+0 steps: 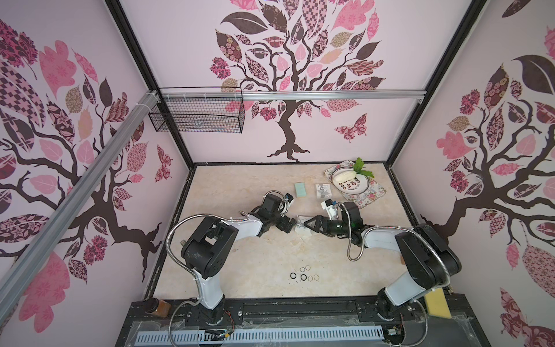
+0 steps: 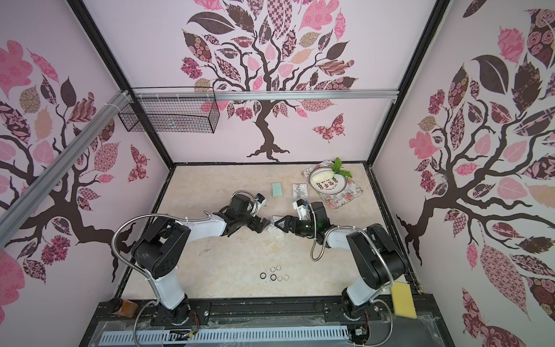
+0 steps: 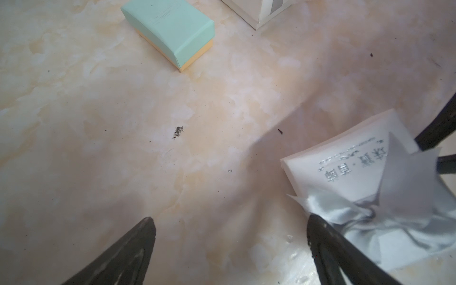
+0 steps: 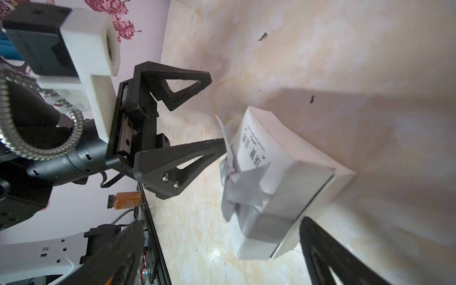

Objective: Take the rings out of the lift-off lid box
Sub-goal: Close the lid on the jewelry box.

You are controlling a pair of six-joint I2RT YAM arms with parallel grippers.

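Obs: the rings (image 1: 304,275) lie loose on the table (image 1: 240,255) near its front edge, well apart from both arms. I count six, two black and four thin pale ones, none touching a gripper. The lift-off lid box (image 4: 278,158), white with a silver ribbon bow (image 3: 385,222), sits mid-table between the two grippers. The left gripper (image 4: 216,111) has its jaws spread wide and empty, and so does the right gripper (image 1: 306,224); nothing is gripped. One left finger is at the ribbon tail, but the wrist views are too oblique to say whether it touches. I cannot tell if the lid is fully seated. Judgement: the rings look to be out, so the step in hand is clearing the arms from the box. To do it well, draw the left gripper straight back along its own axis with the jaws kept wide, so the finger does not snag the bow and drag the box. Lift the right gripper before swinging it. Route neither arm low over the rings; they would scatter at a light brush. The mint box (image 3: 170,29) needs no attention.
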